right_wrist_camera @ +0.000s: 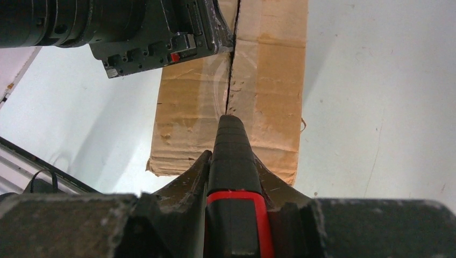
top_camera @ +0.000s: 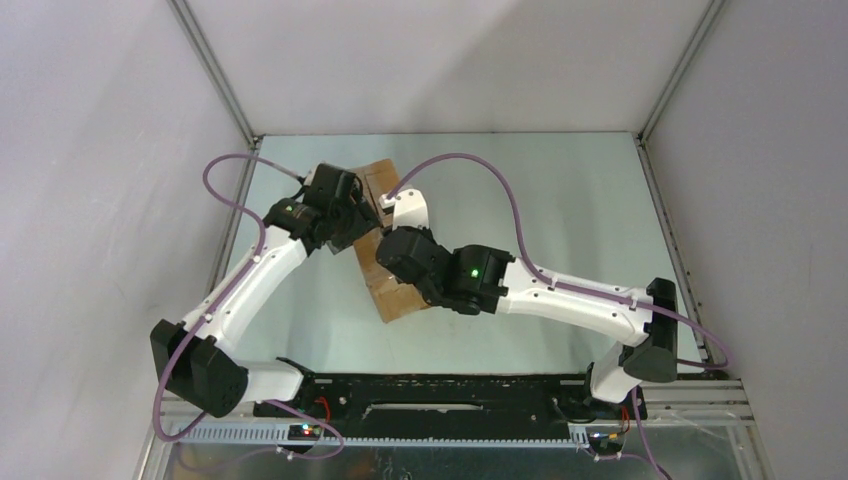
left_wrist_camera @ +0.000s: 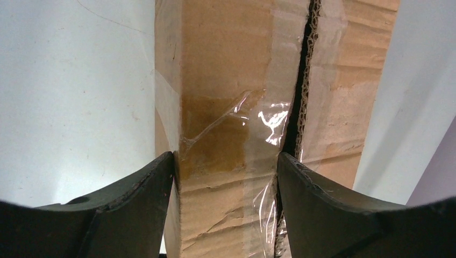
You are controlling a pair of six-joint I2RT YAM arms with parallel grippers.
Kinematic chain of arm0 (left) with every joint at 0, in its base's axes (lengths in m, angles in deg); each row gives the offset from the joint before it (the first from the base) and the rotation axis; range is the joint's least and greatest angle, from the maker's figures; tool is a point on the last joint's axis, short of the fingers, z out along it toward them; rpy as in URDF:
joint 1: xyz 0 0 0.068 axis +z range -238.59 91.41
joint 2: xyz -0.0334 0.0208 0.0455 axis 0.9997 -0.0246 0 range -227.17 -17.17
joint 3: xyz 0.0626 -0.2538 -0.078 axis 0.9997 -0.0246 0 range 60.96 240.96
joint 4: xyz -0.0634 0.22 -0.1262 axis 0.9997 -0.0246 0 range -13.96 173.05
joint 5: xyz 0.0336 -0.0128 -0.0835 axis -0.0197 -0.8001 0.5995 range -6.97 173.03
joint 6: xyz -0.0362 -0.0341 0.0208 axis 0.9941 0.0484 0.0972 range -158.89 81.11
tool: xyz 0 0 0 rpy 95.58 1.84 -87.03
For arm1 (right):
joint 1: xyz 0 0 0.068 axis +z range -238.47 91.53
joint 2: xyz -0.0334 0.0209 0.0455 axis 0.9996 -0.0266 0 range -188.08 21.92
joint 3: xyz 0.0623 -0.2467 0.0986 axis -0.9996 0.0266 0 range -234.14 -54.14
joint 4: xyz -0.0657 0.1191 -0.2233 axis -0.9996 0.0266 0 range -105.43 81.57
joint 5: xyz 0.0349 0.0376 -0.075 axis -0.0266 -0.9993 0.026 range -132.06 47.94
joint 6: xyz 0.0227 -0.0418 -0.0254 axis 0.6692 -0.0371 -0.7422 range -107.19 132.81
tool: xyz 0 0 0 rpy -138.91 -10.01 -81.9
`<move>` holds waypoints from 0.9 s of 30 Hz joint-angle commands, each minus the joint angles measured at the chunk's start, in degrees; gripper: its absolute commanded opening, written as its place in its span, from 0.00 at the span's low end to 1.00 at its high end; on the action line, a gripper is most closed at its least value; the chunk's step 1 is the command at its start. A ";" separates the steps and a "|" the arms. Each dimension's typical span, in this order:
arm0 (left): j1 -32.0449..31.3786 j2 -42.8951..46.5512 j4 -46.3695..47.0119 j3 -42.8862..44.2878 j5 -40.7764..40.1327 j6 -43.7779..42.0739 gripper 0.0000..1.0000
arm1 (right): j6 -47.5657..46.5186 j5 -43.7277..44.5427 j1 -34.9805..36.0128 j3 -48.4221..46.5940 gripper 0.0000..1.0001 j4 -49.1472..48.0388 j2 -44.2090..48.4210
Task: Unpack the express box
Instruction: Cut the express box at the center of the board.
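Right gripper (right_wrist_camera: 232, 161) clenching utility knife (right_wrist_camera: 231, 137), left gripper (left_wrist_camera: 226, 166) clamping express box (left_wrist_camera: 226, 64): we are risking the tip snagging tape (left_wrist_camera: 253, 115) and dragging the box loose.

Inside left hand (left_wrist_camera: 226, 161): filled by box (left_wrist_camera: 231, 80) flap, no slack.
To its left: bare worktop (left_wrist_camera: 75, 97), passable.
Ahead of right hand (right_wrist_camera: 232, 161): knife (right_wrist_camera: 230, 134) on box seam, left hand beyond, blocking.
To its right: open worktop past the box edge.
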 commanded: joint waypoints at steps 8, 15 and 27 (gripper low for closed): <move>0.42 0.74 0.60 -4.29 -7.03 7.31 0.70 | 0.51 -1.40 2.13 -3.89 0.00 10.98 4.25; -0.89 5.28 2.55 -7.67 -10.12 14.02 0.69 | 3.28 -3.01 3.08 -3.26 0.00 13.59 1.45; -3.81 6.89 0.62 -8.39 -16.40 20.96 0.66 | 6.24 -3.37 3.21 -0.87 0.00 16.00 0.59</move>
